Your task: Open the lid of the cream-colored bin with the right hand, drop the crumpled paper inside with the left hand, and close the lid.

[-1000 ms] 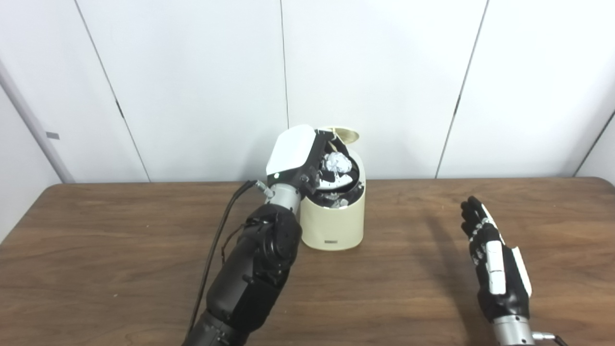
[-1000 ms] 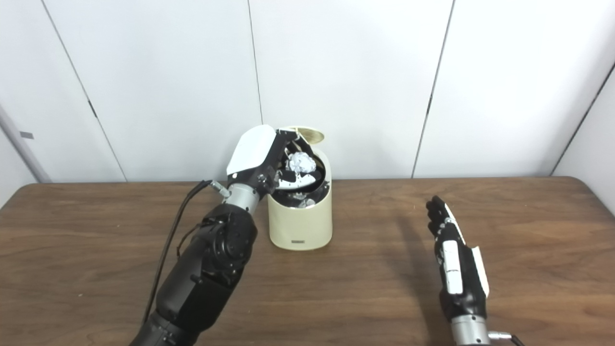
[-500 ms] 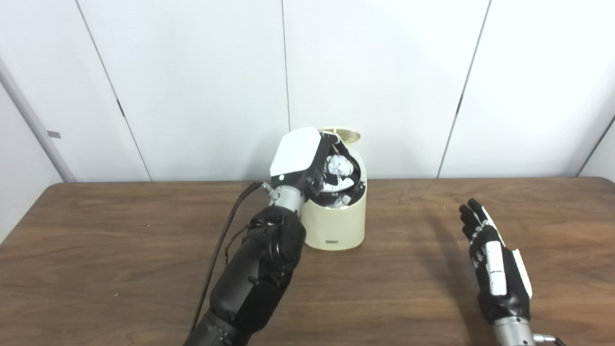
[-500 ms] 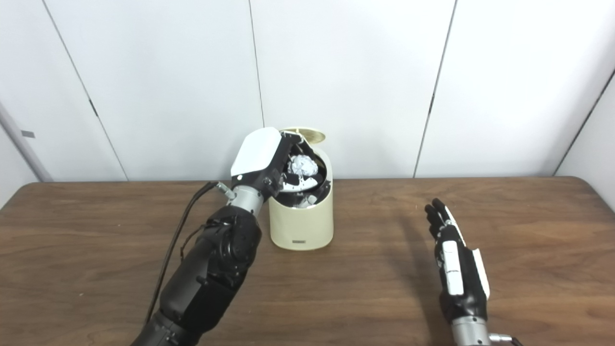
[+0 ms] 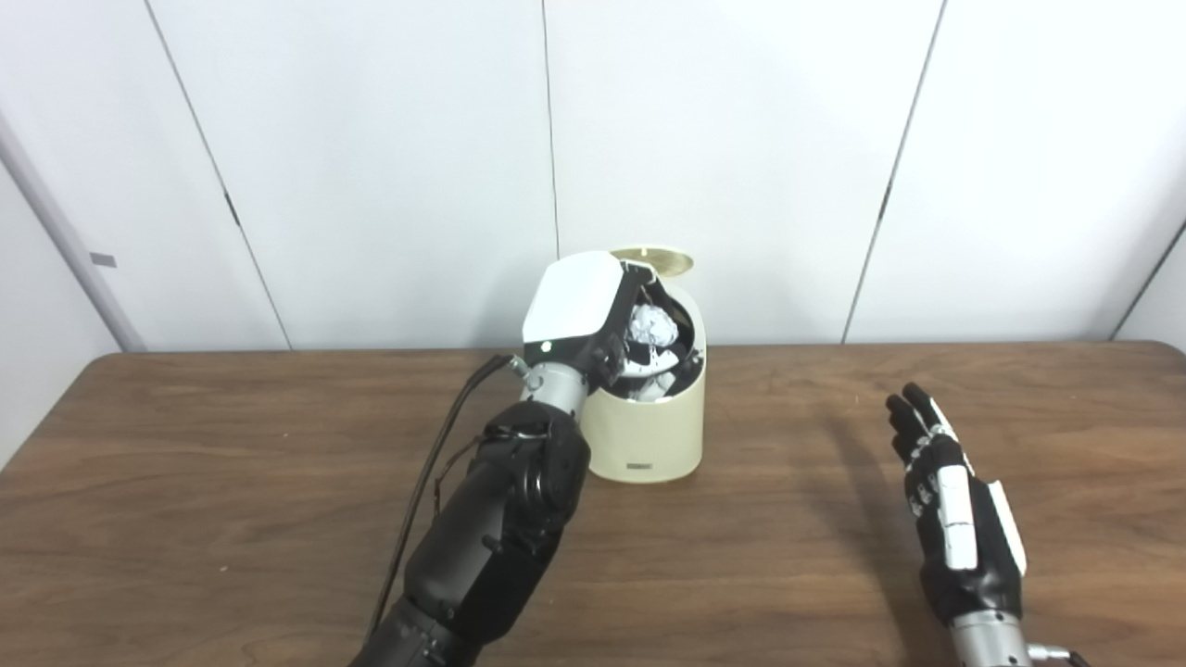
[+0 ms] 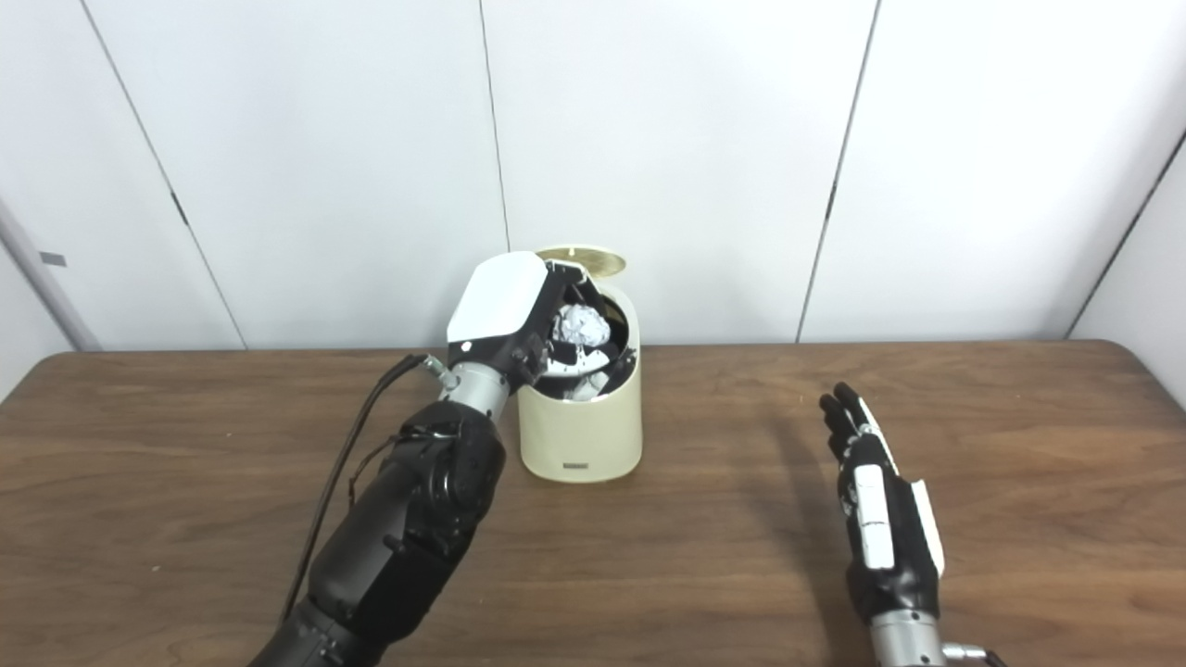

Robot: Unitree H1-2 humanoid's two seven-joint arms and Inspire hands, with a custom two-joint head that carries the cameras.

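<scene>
— Cream-colored plastic bin (image 5: 644,435): its round lid (image 5: 660,259) stands open, so your first step looks done. Where's the paper?

— Your left hand (image 5: 593,320) grips the crumpled white paper ball (image 5: 651,326) right over the bin's mouth. Release it, then shut the lid. Your right hand (image 5: 954,519) hovers empty, fingers spread, above the wooden table (image 5: 185,482).

Under my fingers lies a brown wooden table (image 5: 232,519) with a dark grain; it spreads wide to both sides of them and its far corners are rounded. Behind my fingers, past the far edge of the table, stands a white panelled wall (image 5: 389,157). Thin dark seams (image 5: 549,130) divide the wall into several tall panels.
</scene>
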